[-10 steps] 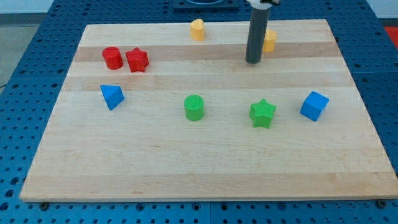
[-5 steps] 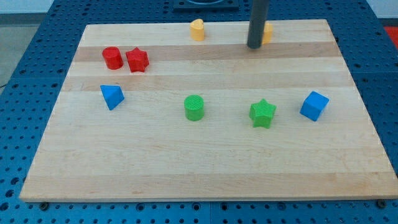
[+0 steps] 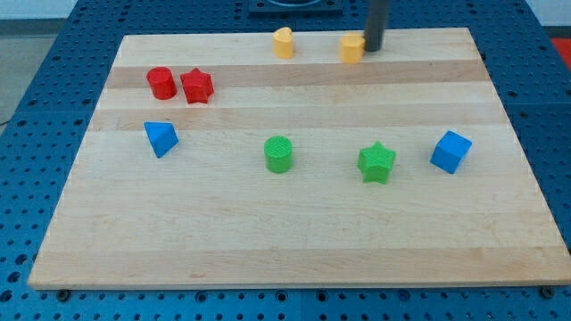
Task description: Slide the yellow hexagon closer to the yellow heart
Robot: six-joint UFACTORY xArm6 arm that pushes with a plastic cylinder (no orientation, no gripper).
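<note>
The yellow hexagon lies near the board's top edge, right of centre. The yellow heart lies to its left along the same edge, a clear gap between them. My tip stands right against the hexagon's right side, touching it. The rod rises out of the view's top.
A red cylinder and a red star sit together at the upper left. A blue triangle is at the left. A green cylinder, a green star and a blue cube line up across the middle of the wooden board.
My tip moved toward the board's top edge and around to the hexagon's right side. The yellow hexagon has slid left and toward that edge, nearer the yellow heart.
</note>
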